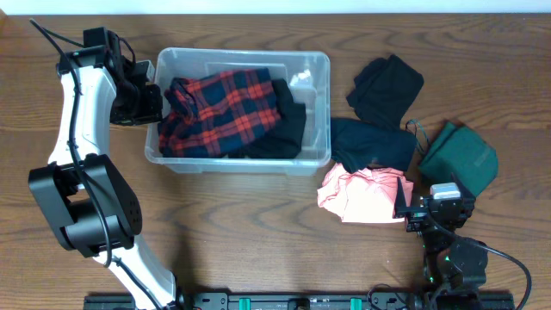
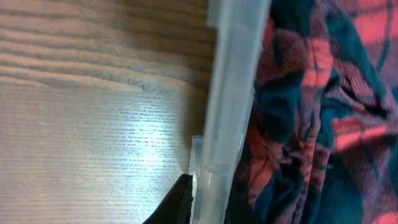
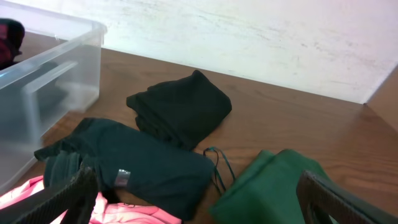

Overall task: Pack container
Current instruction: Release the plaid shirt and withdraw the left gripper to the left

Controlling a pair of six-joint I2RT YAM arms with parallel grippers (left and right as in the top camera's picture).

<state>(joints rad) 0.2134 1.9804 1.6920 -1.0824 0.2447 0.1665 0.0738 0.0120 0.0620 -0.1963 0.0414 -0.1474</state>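
The clear container (image 1: 322, 103) stands at the back left of the table and holds a red-and-black plaid garment (image 1: 219, 108) and a black garment (image 1: 288, 129). My left gripper (image 1: 157, 105) is at the container's left wall. In the left wrist view its fingers (image 2: 208, 196) straddle that wall (image 2: 233, 93), one dark finger pressed on the outside, with the plaid garment (image 2: 323, 112) inside. My right gripper (image 1: 439, 211) is open and empty, well above the table at the front right. Its fingers (image 3: 199, 199) frame the loose clothes.
Right of the container lie a black garment (image 1: 386, 86), a dark teal garment (image 1: 374, 142), a green garment (image 1: 461, 157) and a pink garment (image 1: 362, 194). The right wrist view shows the container's corner (image 3: 56, 68), the black garment (image 3: 180, 109) and the green one (image 3: 273, 186).
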